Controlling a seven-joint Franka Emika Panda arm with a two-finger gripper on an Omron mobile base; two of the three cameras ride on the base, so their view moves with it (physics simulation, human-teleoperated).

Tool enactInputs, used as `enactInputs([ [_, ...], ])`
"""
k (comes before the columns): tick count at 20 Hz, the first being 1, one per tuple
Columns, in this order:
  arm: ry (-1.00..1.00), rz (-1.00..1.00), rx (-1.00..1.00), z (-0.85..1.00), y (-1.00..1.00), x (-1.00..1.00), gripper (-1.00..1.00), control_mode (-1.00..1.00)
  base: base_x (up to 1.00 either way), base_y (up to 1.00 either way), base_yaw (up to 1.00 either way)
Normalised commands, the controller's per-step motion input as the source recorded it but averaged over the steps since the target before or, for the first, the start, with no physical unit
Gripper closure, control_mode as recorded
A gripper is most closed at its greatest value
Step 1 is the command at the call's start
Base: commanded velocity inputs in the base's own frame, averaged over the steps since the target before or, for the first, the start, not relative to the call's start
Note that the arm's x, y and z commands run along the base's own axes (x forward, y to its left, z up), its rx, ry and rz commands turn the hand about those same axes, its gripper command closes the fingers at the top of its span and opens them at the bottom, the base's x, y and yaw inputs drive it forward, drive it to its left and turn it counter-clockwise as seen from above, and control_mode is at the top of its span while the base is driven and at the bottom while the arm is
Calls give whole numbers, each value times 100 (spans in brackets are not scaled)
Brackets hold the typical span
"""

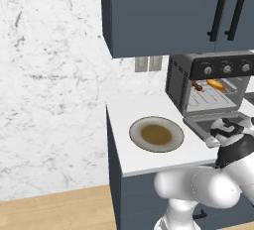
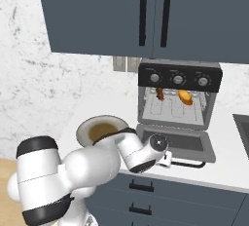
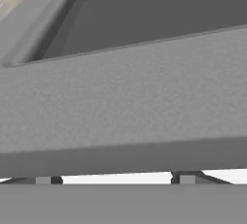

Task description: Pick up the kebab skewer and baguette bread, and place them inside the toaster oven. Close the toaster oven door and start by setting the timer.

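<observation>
Fingers (image 3: 43, 180), spread I cannot tell, at the lowered door's (image 2: 182, 142) near edge; skewer (image 2: 159, 93) and baguette (image 2: 185, 97) inside, I must lift it shut.

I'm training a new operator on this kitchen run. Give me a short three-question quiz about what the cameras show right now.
1. True or false: the toaster oven door is closed.
2. Which lies further right on the oven rack in the right base view: (a) kebab skewer or (b) baguette bread?
3. What sits on the counter left of the toaster oven?

Key: 1 false, it hangs open. 2 b. 3 a round plate.
</observation>
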Motion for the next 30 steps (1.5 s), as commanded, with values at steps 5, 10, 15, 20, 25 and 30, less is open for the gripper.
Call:
enactInputs([
  [5, -22, -5, 0, 40, 0, 61, -100, -100, 0, 0, 0],
  [10, -26, -6, 0, 49, 0, 56, -100, -100, 0, 0, 0],
  [15, -27, -8, -2, 44, 12, 58, -100, -100, 0, 0, 0],
  [20, -22, -10, -5, 18, 23, 67, -100, -100, 0, 0, 0],
  [25, -19, -12, -6, 0, 47, 64, -100, -100, 0, 0, 0],
  [30, -20, -13, -10, 2, 79, 80, -100, -100, 0, 0, 0],
])
